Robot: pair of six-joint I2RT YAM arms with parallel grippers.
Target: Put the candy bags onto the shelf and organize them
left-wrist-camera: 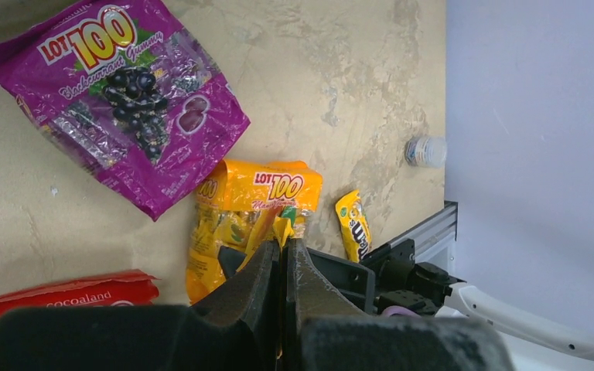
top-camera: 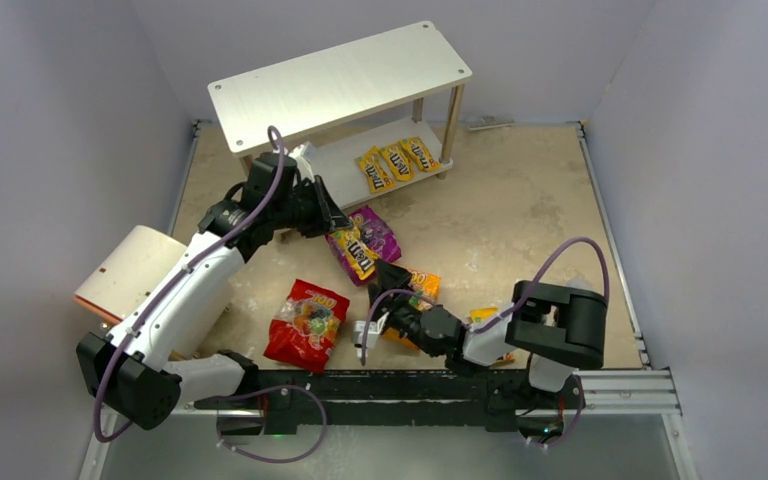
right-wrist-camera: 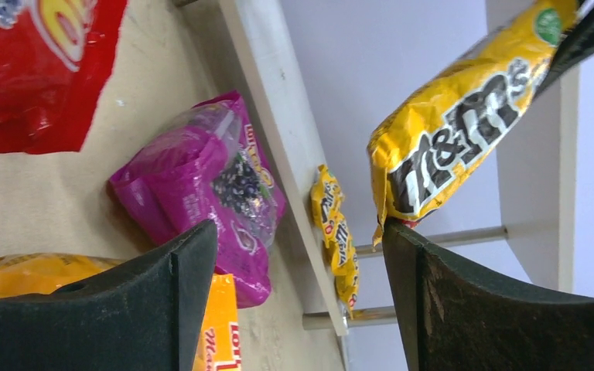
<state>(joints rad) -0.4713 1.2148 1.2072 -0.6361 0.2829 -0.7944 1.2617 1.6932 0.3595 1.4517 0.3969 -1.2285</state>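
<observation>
Currently our left pincer (left-wrist-camera: 283,255) is closed on the thin upper edge of a yellow M&M's packet (top-camera: 353,252). The packet hangs free above the purple pouch (top-camera: 380,232), just in front of the shelf (top-camera: 340,80). Our right pincer (right-wrist-camera: 298,232) is open and holds nothing. It sits low over the orange pouch (top-camera: 418,288), and the lower end of the hanging packet comes close to one of its fingers (right-wrist-camera: 464,309). Three more M&M's packets (top-camera: 396,160) lie on the lower board (right-wrist-camera: 267,108), toward its right end. The red pouch (top-camera: 307,322) lies on the table (top-camera: 540,200) nearer to us, and one further yellow packet (left-wrist-camera: 353,226) lies to the right of the orange pouch.

We see several risks from here. The grip is only on an edge, so a quick move may let the packet slip out. Because it dangles, it may catch on the front of the lower board and fold, or push the three packets out of their row. Our two arms are very near each other, so a careless move may make them collide.
</observation>
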